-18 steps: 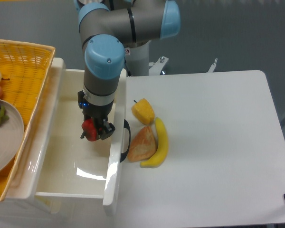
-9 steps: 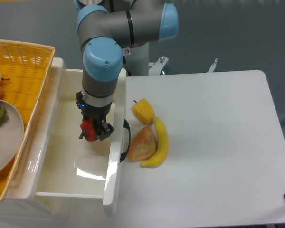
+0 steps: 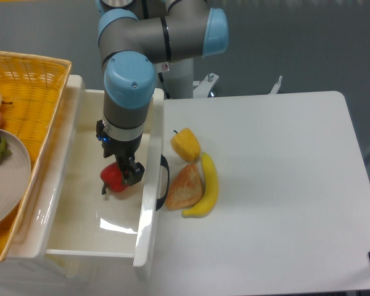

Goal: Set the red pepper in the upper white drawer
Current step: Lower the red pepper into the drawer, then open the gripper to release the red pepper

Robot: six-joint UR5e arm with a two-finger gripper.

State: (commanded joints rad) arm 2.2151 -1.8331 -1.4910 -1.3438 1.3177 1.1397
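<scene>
I have the pepper (image 3: pixel 114 178) inside the drawer (image 3: pixel 80 231), low over its floor near the front wall, with the gripper (image 3: pixel 119 177) open. Whether it rests on the floor I cannot tell. I judge the carry done; what is left is to lift the arm clear

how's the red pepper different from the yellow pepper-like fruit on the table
The small glossy red pepper is red; the yellow pepper-like fruit is yellow and looks duller. The red pepper sits between the claw fingers inside the large white drawer tray; the yellow fruit lies free on the white table, beside the orange wedge-shaped fruit. Both are small, rounded and similar in size.
</scene>
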